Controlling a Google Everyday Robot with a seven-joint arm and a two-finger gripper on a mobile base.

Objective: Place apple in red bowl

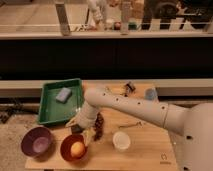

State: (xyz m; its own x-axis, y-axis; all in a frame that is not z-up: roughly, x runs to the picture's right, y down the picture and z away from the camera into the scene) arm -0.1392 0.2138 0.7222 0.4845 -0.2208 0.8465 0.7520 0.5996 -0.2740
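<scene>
yellow apple (76,148) in red bowl (63,149), gripper (86,134) beside

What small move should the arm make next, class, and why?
Probably raise the end effector straight up and away. The small round yellow-orange apple lies inside the round orange-red plastic bowl, and the end effector hangs just over that bowl's right rim, so backing off looks like all that remains.

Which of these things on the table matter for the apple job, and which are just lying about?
Part of the job: apple, lying in the red bowl; gripper, just behind that bowl.

Just lying about: purple bowl, white cup, green tray, sponge in it, blue cup.
</scene>
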